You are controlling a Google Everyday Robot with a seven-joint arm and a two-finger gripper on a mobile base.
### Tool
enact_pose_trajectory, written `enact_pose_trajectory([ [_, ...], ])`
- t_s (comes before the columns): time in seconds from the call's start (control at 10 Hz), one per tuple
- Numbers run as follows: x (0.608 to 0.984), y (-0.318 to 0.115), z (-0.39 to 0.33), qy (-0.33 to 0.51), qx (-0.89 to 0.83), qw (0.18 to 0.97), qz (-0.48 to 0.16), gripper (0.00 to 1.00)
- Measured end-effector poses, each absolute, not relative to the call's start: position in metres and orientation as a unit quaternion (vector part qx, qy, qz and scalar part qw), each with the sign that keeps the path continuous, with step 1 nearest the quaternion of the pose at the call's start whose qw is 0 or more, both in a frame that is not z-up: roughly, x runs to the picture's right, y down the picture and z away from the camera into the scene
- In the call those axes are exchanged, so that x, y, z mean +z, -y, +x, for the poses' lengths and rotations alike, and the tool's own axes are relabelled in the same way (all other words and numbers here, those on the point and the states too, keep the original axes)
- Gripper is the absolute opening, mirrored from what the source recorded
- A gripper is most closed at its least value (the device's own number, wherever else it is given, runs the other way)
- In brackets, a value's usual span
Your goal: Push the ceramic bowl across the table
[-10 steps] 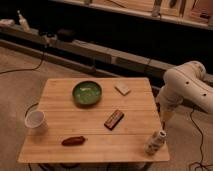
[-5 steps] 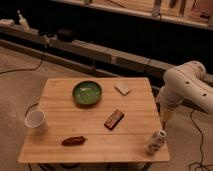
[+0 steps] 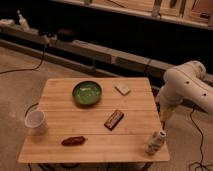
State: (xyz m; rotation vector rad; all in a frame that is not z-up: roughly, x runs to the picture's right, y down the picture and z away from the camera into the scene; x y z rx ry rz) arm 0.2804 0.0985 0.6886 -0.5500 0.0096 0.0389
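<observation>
The ceramic bowl is round, shallow and glossy green. It sits upright on the far middle of the light plank-striped table. My white arm comes in from the right, and its gripper hangs pointing down just past the table's right edge. The gripper is open, holds nothing and touches nothing. It is well to the right of the bowl, about half the table's width away.
A white cup stands at the left edge. A dark wrapped bar lies mid-table and a reddish-brown object lies near the front. A white bottle stands at the front right corner, close under the gripper. A pale packet lies right of the bowl.
</observation>
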Motion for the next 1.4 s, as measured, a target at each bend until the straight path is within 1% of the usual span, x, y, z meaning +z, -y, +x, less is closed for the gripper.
enact_pose_trajectory([
  [0.3,0.715,-0.075,0.258,0.029,-0.009,0.966,-0.256,0.65],
  [0.7,0.765,-0.056,0.209,0.042,-0.069,0.966,-0.247,0.65],
  [0.8,0.774,-0.052,0.200,0.047,-0.077,0.967,-0.240,0.62],
  [1.1,0.810,-0.030,0.164,0.076,-0.086,0.974,-0.196,0.31],
  [1.3,0.823,-0.022,0.154,0.097,-0.059,0.977,-0.180,0.11],
  [1.4,0.828,-0.023,0.152,0.101,-0.048,0.978,-0.178,0.03],
])
